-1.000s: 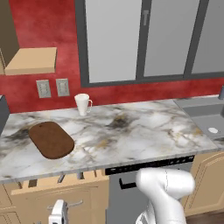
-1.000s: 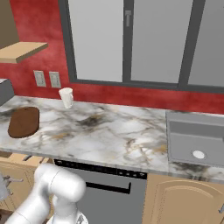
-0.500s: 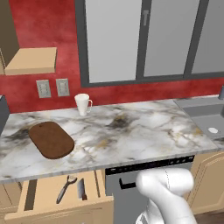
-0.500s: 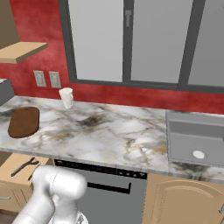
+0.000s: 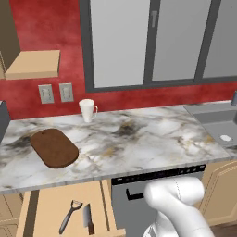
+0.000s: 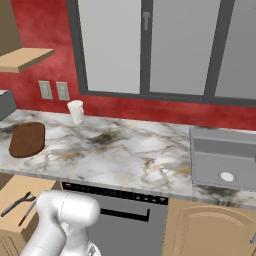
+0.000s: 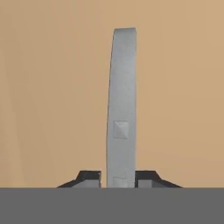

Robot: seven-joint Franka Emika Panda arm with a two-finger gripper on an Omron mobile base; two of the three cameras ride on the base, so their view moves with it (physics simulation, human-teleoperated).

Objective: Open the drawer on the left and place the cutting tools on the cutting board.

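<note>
The drawer (image 5: 51, 208) under the left of the counter stands pulled out, its plain tan inside showing. In it lie the cutting tools: a dark-handled peeler (image 5: 69, 216) and, to its right, a short knife (image 5: 88, 218); both also show as peeler (image 6: 16, 204) and knife (image 6: 27, 211). The dark brown oval cutting board (image 5: 53, 147) rests on the marble counter above the drawer. In the hand view my gripper (image 7: 120, 177) is around the drawer's silver bar handle (image 7: 121, 109), one fingertip on each side, with the tan drawer front (image 7: 52, 87) behind it.
A white mug (image 5: 87, 110) stands behind the board near the red wall. The dark dishwasher front (image 5: 139, 199) sits right of the drawer. A sink (image 6: 225, 160) lies at the counter's right end. My white arm (image 5: 178, 208) rises before the dishwasher.
The drawer has slid out from barely open to wide open, uncovering the peeler and knife. My hand has moved down out of the left base view with the handle.
</note>
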